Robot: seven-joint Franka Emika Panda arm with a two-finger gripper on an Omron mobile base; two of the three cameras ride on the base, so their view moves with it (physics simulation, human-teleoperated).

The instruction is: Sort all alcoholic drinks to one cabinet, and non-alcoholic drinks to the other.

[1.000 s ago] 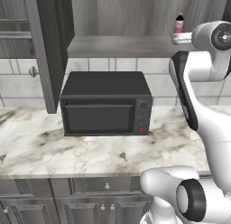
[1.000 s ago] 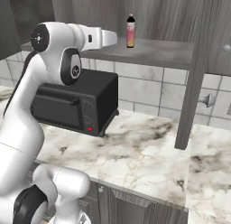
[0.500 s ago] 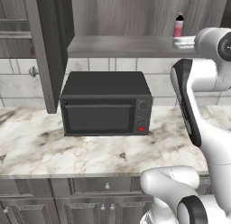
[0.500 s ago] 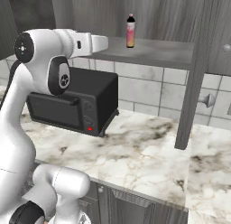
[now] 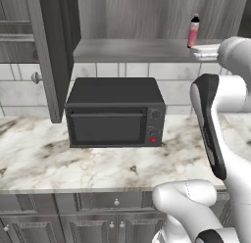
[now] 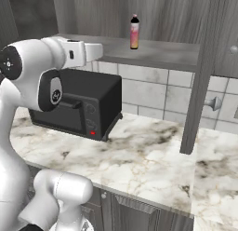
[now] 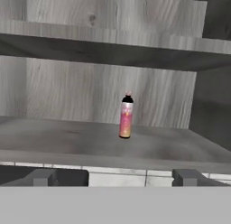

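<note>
The pink bottle [image 7: 126, 117] stands upright on the grey shelf floor [image 7: 67, 137] of the open wall cabinet [image 5: 127, 16], alone there and well back from the front edge; in the right base view it [image 6: 134, 32] sits above and behind the black microwave [image 6: 76, 106] on the marble counter [image 6: 148, 155]. The gripper [image 7: 115, 177] is level with the shelf's front edge, clear of the bottle, its 2 fingers [image 7: 43, 177] spread wide and holding nothing. The bottle looks small, light and rigid — likely smooth plastic, so somewhat slippery, and tall for its base, so a side nudge could tip it; the mid-body, below the black cap [image 7: 127, 99], seems the place to pinch, jaws either side. It is 1 of the non-alcoholic drinks and appears already stowed — I judge this cabinet its proper home.
</note>
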